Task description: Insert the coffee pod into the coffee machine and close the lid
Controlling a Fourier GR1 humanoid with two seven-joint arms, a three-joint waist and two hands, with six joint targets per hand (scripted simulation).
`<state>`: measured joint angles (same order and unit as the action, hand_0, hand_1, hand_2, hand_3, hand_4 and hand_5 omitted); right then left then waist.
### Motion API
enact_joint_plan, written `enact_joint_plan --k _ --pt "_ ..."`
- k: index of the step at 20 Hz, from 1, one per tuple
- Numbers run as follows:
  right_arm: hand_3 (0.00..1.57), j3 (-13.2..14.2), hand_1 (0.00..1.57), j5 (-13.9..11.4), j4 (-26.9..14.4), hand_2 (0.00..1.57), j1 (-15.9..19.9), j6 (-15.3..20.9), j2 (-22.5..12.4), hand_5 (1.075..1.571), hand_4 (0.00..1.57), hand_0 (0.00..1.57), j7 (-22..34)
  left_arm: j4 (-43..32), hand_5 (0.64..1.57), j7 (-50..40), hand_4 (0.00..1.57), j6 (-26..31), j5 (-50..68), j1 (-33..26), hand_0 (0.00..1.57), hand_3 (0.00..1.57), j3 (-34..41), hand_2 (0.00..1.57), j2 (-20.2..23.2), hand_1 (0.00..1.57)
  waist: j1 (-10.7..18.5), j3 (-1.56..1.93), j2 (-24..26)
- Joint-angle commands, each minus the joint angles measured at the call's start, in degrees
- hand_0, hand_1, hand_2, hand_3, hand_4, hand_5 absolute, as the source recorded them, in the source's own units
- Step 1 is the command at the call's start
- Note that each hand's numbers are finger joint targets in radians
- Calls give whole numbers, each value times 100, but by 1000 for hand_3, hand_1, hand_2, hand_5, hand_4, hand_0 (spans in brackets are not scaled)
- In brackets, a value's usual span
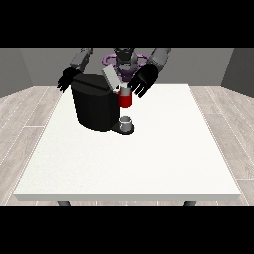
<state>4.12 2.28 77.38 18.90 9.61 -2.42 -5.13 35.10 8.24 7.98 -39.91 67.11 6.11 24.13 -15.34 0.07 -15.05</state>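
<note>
Coffee machine (95, 105) with its grey lid (110, 78) raised, hands behind it.

A small grey thing (126, 122) sits on the machine's base, at about 6 o'clock from the hand at the view's right (143, 81); I cannot tell whether it is the pod, nor which way its long axis runs. A red thing at the machine (125, 99) lies between them. That hand's fingers are spread, holding nothing. The hand at the view's left (66, 79) hangs at the machine's 10 o'clock, fingers straight. White table (149, 163) underneath.

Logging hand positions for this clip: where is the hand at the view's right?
In the front view, that hand hangs just right of the coffee machine, beside its raised lid and above a red thing at the machine.
</note>
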Motion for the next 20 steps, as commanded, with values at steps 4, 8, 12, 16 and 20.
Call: enact_joint_plan --k 4,8,12,16,20 --pt "0 -70 0 -95 -36 0 -23 139 100 1571 419 0 -44 -56 1571 82 235 154 -245 33 567 640 -193 810 101 567 -68 -6 -54" --pt "0 32 0 -93 -216 0 4 128 -21 1571 360 0 46 -3 1571 4 0 281 -410 -59 0 0 -396 0 -33 0 69 -5 84" --pt "0 4 0 -35 -233 0 -34 3 -4 1571 387 0 -124 12 1571 9 0 349 -431 -25 0 0 -385 0 -44 0 19 -4 57" --pt "0 -175 0 -200 -74 0 -308 221 191 1571 416 0 -146 -13 1571 186 0 411 -357 -194 0 0 -250 0 104 0 90 -7 321" --pt "0 237 0 154 -454 0 -408 -163 -170 1571 381 0 -192 155 1571 -49 0 629 -379 -339 0 0 -359 0 -134 0 340 -4 654"
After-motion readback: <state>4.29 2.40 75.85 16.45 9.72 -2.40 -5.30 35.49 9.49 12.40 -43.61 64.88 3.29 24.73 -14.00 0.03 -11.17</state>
